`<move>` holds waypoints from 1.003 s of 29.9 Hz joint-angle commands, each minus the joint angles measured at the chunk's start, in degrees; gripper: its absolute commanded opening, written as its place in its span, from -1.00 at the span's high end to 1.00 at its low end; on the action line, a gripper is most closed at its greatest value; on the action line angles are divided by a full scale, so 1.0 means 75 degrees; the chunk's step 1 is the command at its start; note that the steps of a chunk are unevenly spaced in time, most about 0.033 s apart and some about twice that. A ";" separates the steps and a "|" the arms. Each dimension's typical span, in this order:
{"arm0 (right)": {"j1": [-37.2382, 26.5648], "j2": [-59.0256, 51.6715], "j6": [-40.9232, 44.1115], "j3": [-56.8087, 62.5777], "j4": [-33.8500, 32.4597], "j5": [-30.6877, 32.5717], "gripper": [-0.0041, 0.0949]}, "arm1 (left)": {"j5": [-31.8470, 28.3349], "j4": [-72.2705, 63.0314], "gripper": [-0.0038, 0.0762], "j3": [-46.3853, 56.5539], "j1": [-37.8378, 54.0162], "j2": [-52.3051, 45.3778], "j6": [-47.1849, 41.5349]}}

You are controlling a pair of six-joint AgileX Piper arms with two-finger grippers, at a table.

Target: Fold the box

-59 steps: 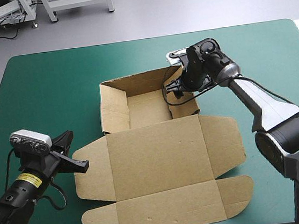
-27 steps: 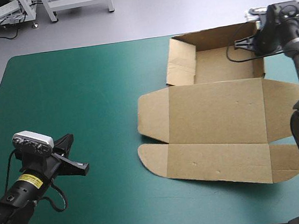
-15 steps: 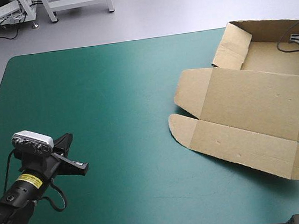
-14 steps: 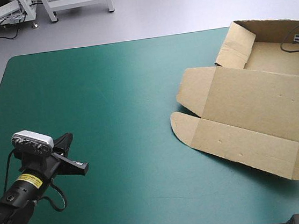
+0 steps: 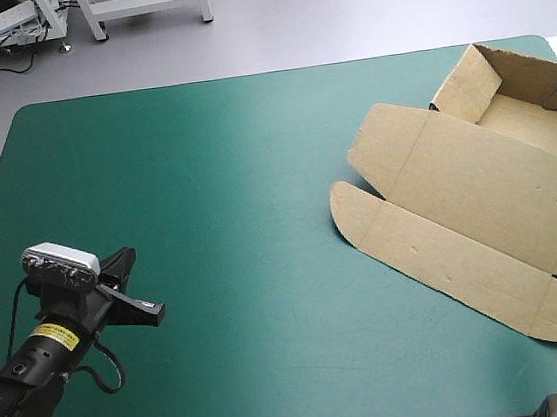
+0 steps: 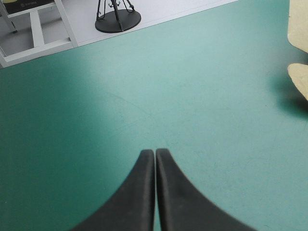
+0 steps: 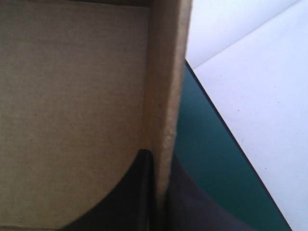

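- A yellow label (image 5: 52, 338) is stuck on the left arm just behind its gripper; the print on it is too small to read.
- The brown box (image 5: 514, 156) lies skewed to the table's edges, at the table's far right corner.
- It is an open tray (image 5: 536, 124) with raised walls. Its lid (image 5: 467, 187) juts out above the teal-green cover (image 5: 204, 177).
- A rounded flap (image 5: 355, 215) marks the lid's end nearest the left gripper.
- The right gripper (image 7: 159, 156) pinches one tray wall (image 7: 166, 72). Its black fingers are almost together, with the board's cut edge rising between them.
- The tray's plain floor lies beside one finger, and the cover and the table's edge beside the other.
- The left gripper (image 6: 155, 153) is closed on nothing, its fingers meeting in a pointed arch over bare cover.
- The box is well apart from the left gripper, ahead and off to its right.
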 commanded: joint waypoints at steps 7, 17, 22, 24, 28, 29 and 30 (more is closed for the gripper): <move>0.0002 -0.0404 -0.0232 -0.0243 0.0017 0.0047 0.80 | -0.0500 -0.0065 0.91 -0.0208 -0.0044 -0.0037 -0.0001; -0.0023 -0.0806 -0.0162 -0.0243 -0.0069 0.0047 -0.35 | -0.0454 -0.0065 0.91 -0.0208 -0.0044 -0.0037 -0.0001; -0.0075 -0.1229 -0.0058 -0.0243 0.0083 0.0047 -0.35 | -0.0470 -0.0065 0.91 -0.0208 -0.0044 -0.0037 -0.0001; -0.0090 -0.1490 -0.0058 -0.0243 0.0288 0.0047 -0.35 | -0.0470 0.0000 0.91 -0.0208 -0.0044 -0.0037 -0.0001; -0.0090 -0.2270 -0.0058 -0.0243 0.0980 0.0047 -0.34 | -0.0526 0.0043 0.91 -0.0208 -0.0044 -0.0067 -0.0001; -0.0090 -0.2495 -0.0111 -0.0243 0.1238 0.0047 -0.34 | -0.0581 0.0043 0.91 -0.0208 -0.0044 -0.0067 -0.0001; -0.0074 -0.2675 -0.0229 -0.0243 0.1505 0.0047 -0.34 | -0.0595 0.0043 0.91 -0.0208 -0.0044 -0.0067 -0.0001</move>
